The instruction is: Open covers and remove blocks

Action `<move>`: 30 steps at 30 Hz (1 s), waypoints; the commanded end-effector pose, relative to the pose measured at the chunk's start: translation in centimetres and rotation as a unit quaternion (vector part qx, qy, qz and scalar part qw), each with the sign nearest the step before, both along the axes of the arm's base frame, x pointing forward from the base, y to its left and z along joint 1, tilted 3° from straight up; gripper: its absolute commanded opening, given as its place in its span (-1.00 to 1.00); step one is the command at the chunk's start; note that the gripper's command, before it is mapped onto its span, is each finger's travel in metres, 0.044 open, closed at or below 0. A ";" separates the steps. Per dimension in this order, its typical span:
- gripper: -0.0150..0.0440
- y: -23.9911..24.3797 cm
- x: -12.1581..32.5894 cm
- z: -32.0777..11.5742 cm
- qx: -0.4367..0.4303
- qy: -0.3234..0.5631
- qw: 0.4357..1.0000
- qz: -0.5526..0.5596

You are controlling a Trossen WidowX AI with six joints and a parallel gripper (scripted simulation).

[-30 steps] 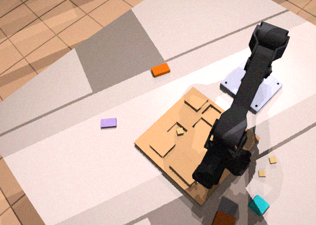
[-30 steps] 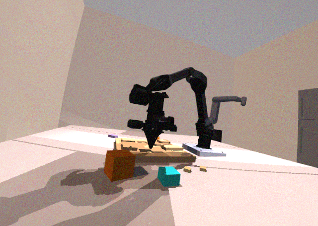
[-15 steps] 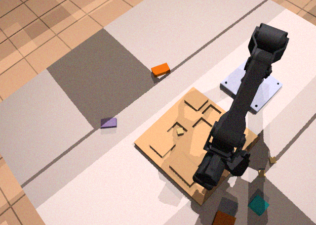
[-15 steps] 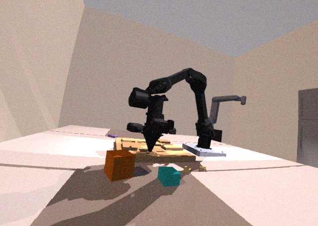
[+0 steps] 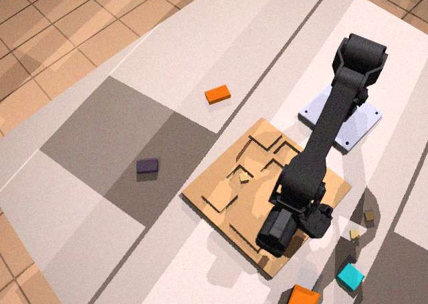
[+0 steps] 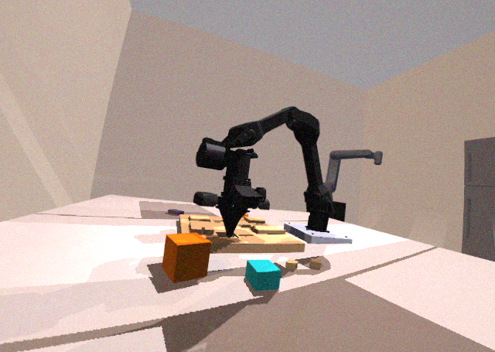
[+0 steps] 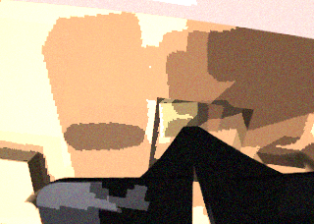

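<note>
The wooden puzzle board (image 5: 260,123) (image 6: 260,247) (image 7: 98,77) carries several raised wooden covers, one cover (image 5: 220,195) near its left corner and another cover (image 5: 266,140) near the top. A small yellow block (image 5: 243,177) is at an uncovered well. Two small blocks, one yellow block (image 5: 354,234) (image 6: 291,264) and one darker block (image 5: 369,216) (image 6: 315,263), lie on the table beside the board. My gripper (image 6: 230,235) (image 7: 190,134) is shut and empty, its tips low over the near part of the board. In the wrist view, a pale block (image 7: 176,115) shows in a well just beyond the tips, partly hidden.
A large orange box (image 5: 303,296) (image 6: 186,257) and a cyan box (image 5: 350,276) (image 6: 262,275) stand near the board. An orange bar (image 5: 217,94) and a dark purple bar (image 5: 147,166) (image 6: 175,212) lie farther off. The arm's base plate (image 5: 366,121) (image 6: 327,238) is beside the board.
</note>
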State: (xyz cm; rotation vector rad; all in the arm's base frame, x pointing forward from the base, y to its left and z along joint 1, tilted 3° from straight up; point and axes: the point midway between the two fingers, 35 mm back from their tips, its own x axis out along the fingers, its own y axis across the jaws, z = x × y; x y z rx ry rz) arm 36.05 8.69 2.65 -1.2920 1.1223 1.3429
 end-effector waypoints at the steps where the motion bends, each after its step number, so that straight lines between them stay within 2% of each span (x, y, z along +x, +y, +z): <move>1: -0.49 -0.6 0.5 -0.2 -0.002 0.002 1.000 0.000; 30: -0.49 -0.7 0.6 0.7 -0.002 0.002 1.000 0.000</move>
